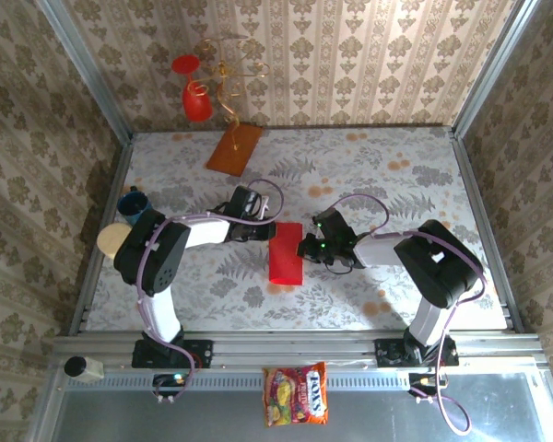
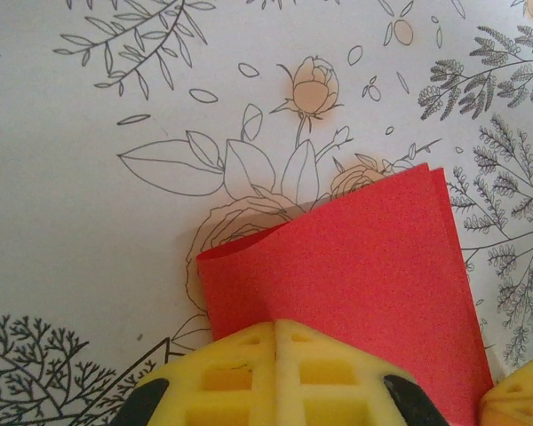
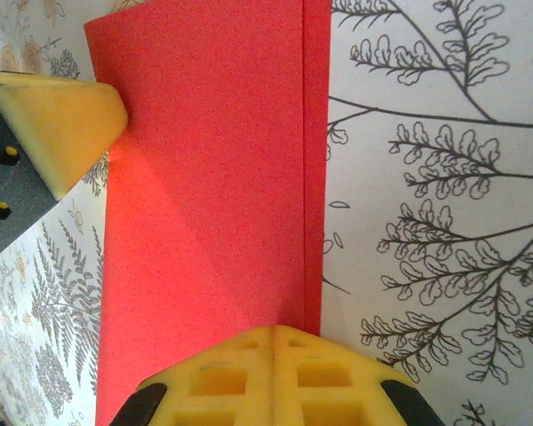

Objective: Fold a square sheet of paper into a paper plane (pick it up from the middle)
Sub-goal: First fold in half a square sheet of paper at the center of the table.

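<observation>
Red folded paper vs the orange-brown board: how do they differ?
Bright red folded paper: central, doubled over, left gripper and right gripper touching it. Orange-brown rectangular board: far back, duller colour, untouched. Both lie flat and look rectangular.

A red sheet of paper point(image 1: 286, 262), folded into a narrow rectangle, lies flat on the patterned tabletop point(image 1: 396, 193), midway between the left and right edges and nearer the near edge. The left claw point(image 1: 269, 230), fingers together, meets the sheet's far end. The right claw point(image 1: 304, 247), also closed, meets its right side. An orange-brown board point(image 1: 234, 147) lies by the far edge, and a blue cup point(image 1: 134, 204) sits at the left edge.
</observation>
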